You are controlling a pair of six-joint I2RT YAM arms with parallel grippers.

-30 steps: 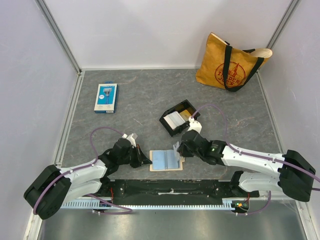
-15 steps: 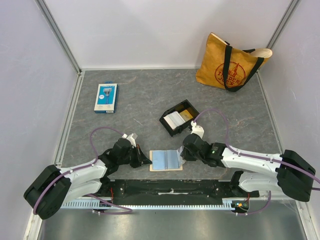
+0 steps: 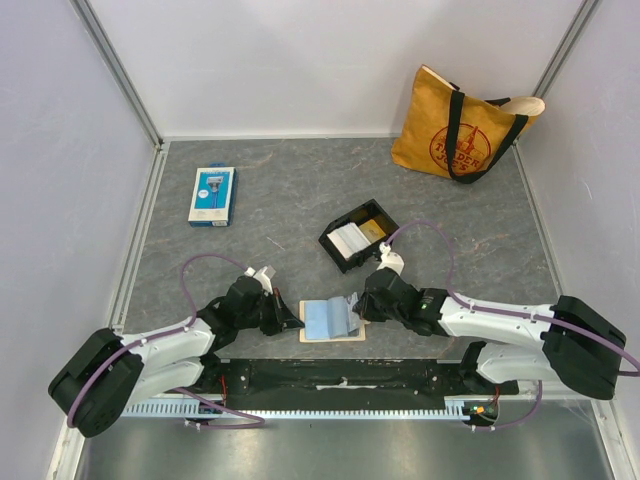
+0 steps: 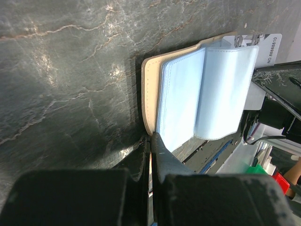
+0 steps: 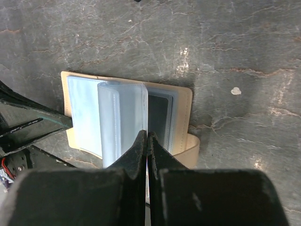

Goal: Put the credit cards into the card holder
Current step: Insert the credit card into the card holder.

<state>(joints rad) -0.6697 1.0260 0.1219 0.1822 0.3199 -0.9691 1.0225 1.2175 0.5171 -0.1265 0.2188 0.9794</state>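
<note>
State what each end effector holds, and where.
Right end effector: the card holder, pinched at the free edge of a sleeve page. Left end effector: the card holder, pinched at its left edge.

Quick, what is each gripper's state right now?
Left gripper: closed, holding the edge of the card holder.
Right gripper: closed, tips at its raised sleeve; grip cannot be told.
</note>
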